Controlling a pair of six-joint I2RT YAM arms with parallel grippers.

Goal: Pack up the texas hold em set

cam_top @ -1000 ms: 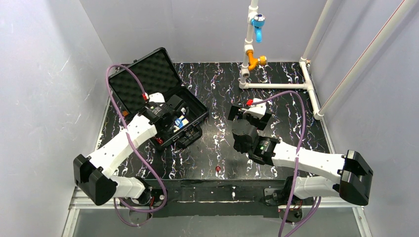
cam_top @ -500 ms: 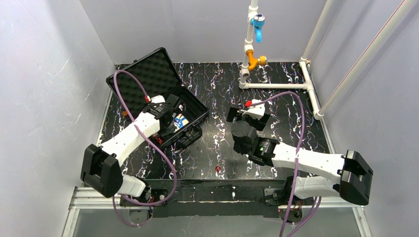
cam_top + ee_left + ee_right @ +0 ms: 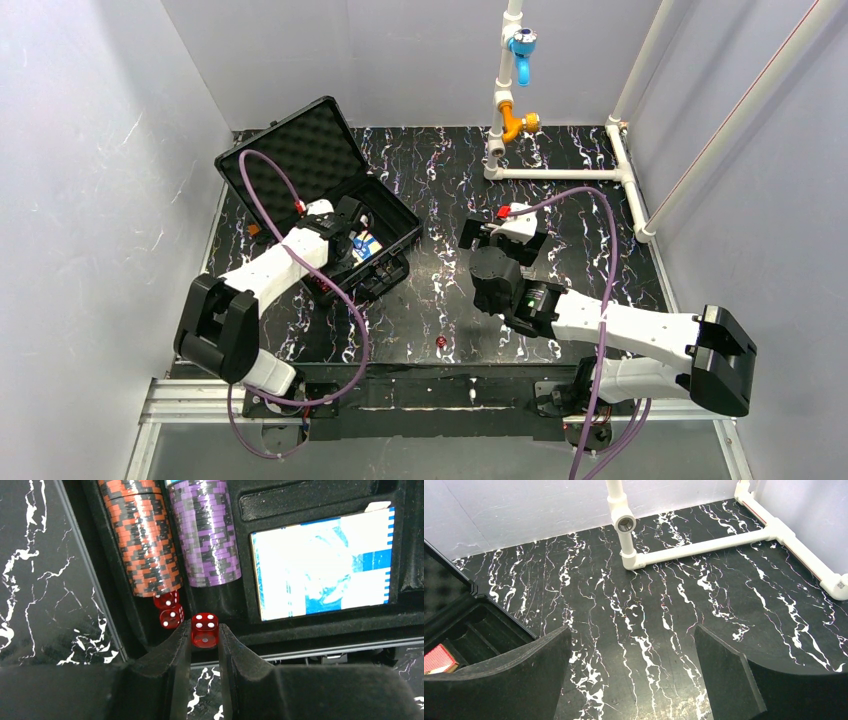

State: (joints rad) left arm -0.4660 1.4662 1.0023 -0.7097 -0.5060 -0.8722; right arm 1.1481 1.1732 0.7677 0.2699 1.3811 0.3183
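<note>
The black hard case lies open at the left, its foam lid tilted back. In the left wrist view it holds an orange chip stack, a purple chip stack, a blue card box and two red dice. My left gripper is shut on a third red die, just above the case's near wall; it also shows in the top view. Another red die lies on the table. My right gripper is open and empty over the table. A red card box sits in the case.
The white pipe frame with blue and orange fittings stands at the back right; it also shows in the right wrist view. Grey walls close in the black marbled table on three sides.
My left arm has swung its elbow inward and its gripper has shifted slightly farther over the case. The right arm has barely moved.
</note>
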